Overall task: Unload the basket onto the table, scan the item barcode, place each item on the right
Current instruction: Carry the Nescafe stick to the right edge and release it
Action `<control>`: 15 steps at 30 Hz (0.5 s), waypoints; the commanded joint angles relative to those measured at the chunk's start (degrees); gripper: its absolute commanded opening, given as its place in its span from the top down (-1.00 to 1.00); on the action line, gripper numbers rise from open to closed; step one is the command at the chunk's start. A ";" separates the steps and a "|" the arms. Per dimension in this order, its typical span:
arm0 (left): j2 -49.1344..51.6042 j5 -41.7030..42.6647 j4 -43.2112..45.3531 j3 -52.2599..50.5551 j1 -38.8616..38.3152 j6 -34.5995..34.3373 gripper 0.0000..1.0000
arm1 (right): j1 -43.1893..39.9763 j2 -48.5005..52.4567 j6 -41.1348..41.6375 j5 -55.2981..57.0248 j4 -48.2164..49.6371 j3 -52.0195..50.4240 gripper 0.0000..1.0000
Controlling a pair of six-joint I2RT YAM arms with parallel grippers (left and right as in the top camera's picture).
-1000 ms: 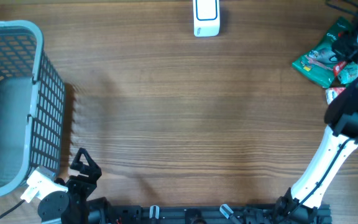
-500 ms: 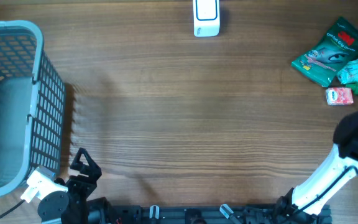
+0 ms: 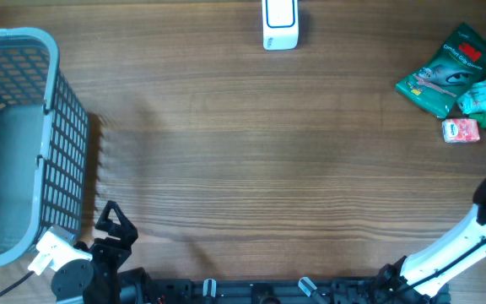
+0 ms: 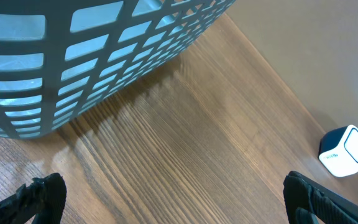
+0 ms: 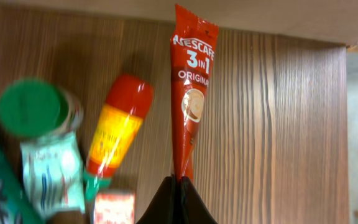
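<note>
One sachet in hand, so I'd call the pick-up part done and the letting-go part the step in play. Right gripper (image 5: 179, 200) was clamped tight on the tail end of a red Nescafe 3-in-1 sachet (image 5: 190, 93), which stuck straight out ahead of the fingertips, printed face toward the wrist camera. Beneath the gripper and off to one side of the sachet lay the other groceries: a green-lidded jar (image 5: 35, 109), a red and yellow bottle (image 5: 118, 127) and a pale small packet (image 5: 48, 171). The white scanner (image 3: 279, 24) was well away from that gripper, over at the far edge of the table. Couldn't spot any barcode on the side showing, and my guess is the next move needed the right gripper to open and let the sachet go. Left gripper (image 4: 178, 208) sat wide open, holding nothing, right beside the basket (image 4: 104, 56).
</note>
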 commanded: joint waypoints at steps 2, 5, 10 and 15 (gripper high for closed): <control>-0.13 -0.74 0.04 -0.09 0.11 -0.35 -1.00 | -0.26 1.64 -1.81 -1.92 5.33 -7.87 0.92; -0.13 -0.74 0.02 -0.09 0.11 -0.35 -1.00 | -0.24 1.64 -2.05 -3.82 11.52 -15.67 0.91; -0.13 -0.74 0.04 -0.09 0.11 -0.35 -1.00 | -0.26 1.64 -2.10 -4.74 20.15 -27.04 0.91; -0.13 -0.74 0.04 -0.09 0.11 -0.35 -1.00 | -0.20 1.64 -2.78 -8.72 23.91 -30.91 0.82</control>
